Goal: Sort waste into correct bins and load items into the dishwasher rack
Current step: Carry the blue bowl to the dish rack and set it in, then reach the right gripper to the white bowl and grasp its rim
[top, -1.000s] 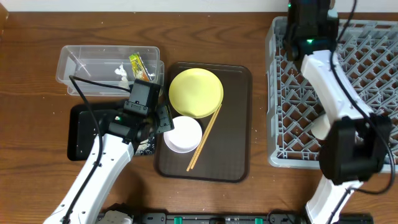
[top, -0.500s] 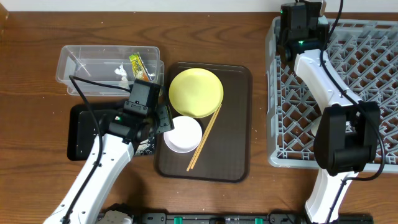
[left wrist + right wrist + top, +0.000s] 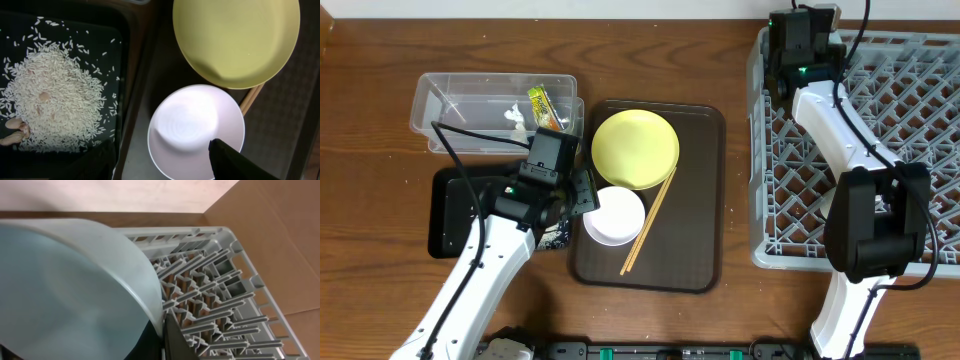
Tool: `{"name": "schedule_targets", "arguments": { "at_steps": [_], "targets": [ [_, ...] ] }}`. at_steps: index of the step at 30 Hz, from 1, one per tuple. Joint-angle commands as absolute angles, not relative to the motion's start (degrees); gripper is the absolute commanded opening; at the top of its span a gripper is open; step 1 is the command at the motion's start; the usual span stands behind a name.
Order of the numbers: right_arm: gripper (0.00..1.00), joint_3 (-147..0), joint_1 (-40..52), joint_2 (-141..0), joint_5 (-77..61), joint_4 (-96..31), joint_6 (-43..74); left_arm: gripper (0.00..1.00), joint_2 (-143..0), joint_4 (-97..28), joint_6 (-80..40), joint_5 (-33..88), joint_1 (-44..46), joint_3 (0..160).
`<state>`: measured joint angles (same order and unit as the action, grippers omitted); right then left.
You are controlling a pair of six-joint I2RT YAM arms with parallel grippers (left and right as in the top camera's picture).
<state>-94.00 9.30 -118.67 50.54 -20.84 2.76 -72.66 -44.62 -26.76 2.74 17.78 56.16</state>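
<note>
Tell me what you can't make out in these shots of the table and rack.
Light blue bowl: right wrist view only, cut off at left and bottom edges; overhead, the right arm covers it.
Rice scraps: overhead, the left arm hides nearly all.
Right claw: both fingers show, closed together at the bowl's rim.
Black tray: its right part lies under the left arm overhead.

White shells and black joint housings make up the left arm (image 3: 480, 272) and right arm (image 3: 847, 125). Black cables trail alongside, and the left gripper (image 3: 165, 161) has black fingers (image 3: 231, 161).
</note>
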Motion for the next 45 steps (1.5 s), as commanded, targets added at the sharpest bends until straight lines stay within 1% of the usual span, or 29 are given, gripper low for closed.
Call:
{"name": "schedule_targets", "arguments": {
  "at_steps": [1, 6, 10, 12, 14, 15, 16, 17, 19, 20, 23, 28, 31, 34, 35, 38, 42, 45],
  "targets": [
    [0.01, -93.54, 10.98, -119.31, 49.21, -23.40, 6.42, 0.63, -72.99, -44.77, -26.83, 1.93, 17.63, 56.05],
    [0.01, -93.54, 12.27, -119.26, 46.78, -29.32, 8.56, 0.63, -72.99, -44.77, -26.83, 1.91, 17.63, 56.03],
    [0.02, -93.54, 13.34, -118.87, 46.59, -34.72, 13.61, 0.63, -72.99, -44.75, -26.83, 1.91, 17.63, 56.05],
    [0.04, -93.54, 13.61, -118.30, 45.65, -37.17, 16.19, 0.63, -72.99, -44.75, -26.83, 1.91, 17.63, 56.03],
    [0.20, -93.54, 13.69, -117.25, 43.18, -39.99, 18.17, 0.63, -72.99, -44.75, -26.83, 1.91, 17.63, 56.05],
    [0.30, -93.54, 13.69, -116.66, 41.78, -41.06, 18.83, 0.63, -72.99, -44.75, -26.83, 1.91, 17.63, 56.03],
    [0.36, -93.54, 13.69, -115.98, 39.97, -42.28, 19.31, 0.63, -72.99, -44.75, -26.83, 1.91, 17.63, 56.03],
    [0.39, -93.54, 13.69, -115.07, 38.11, -43.27, 19.59, 0.63, -72.99, -44.75, -26.83, 1.91, 17.63, 56.03],
    [0.50, -93.54, 13.69, -113.03, 35.00, -44.51, 19.68, 0.63, -72.99, -44.73, -26.83, 1.89, 17.63, 56.05],
    [0.52, -93.54, 13.69, -111.92, 33.91, -44.88, 19.66, 0.63, -72.99, -44.75, -26.83, 1.89, 17.63, 56.03],
    [0.65, -93.54, 13.69, -107.77, 29.63, -45.63, 19.05, 0.63, -72.99, -44.77, -26.83, 1.89, 17.63, 56.03],
    [0.69, -93.54, 13.69, -102.17, 7.68, -45.47, 12.38, 0.63, -72.99, -44.80, -27.18, 1.52, 17.54, 56.03],
    [0.69, -93.54, 14.52, -101.69, -7.84, -46.39, 8.54, 0.63, -72.99, -47.11, -33.56, -2.66, 16.40, 56.03],
    [0.70, -93.54, 16.75, -102.69, -18.72, -48.80, 4.03, 0.63, -72.97, -50.94, -37.54, -4.43, 12.95, 56.05],
    [0.72, -93.51, 17.65, -103.18, -21.10, -50.02, 2.04, 0.63, -72.97, -52.10, -38.54, -4.40, 11.49, 56.05],
    [0.72, -93.51, 20.73, -104.79, -22.92, -53.04, -1.43, 0.63, -72.97, -55.27, -40.91, -4.34, 6.35, 56.03],
    [0.70, -93.51, 25.61, -108.05, -22.94, -56.05, -2.13, 0.63, -72.97, -56.84, -41.06, -3.86, 0.69, 56.03],
    [0.65, -93.51, 29.74, -111.28, -22.92, -56.86, -2.24, 0.63, -72.97, -56.97, -41.06, -3.44, -1.19, 56.05]
  ]
}}
